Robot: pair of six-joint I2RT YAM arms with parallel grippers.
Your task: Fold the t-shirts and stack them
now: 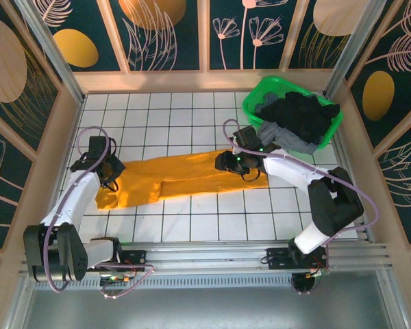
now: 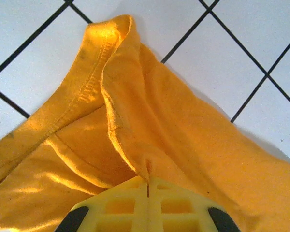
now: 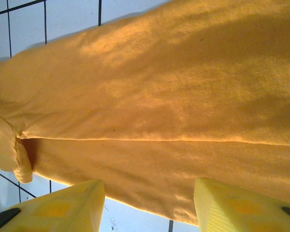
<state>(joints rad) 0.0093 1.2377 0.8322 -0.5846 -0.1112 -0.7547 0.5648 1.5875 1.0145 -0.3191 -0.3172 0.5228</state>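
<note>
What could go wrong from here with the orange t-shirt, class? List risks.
The left jaws are shut on only a thin ridge of the orange t-shirt; a pull could slip it free. The right jaws stand open over the other end, holding nothing, so the strip may drag lopsided. The grey shirt spilling from the green basket lies near the right arm and might snag.

mustard-orange t-shirt across white tiles, right pincer agape below

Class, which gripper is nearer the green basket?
Right. The right gripper is over the orange shirt at the end near the basket; the left gripper pinches the shirt's far end.
</note>
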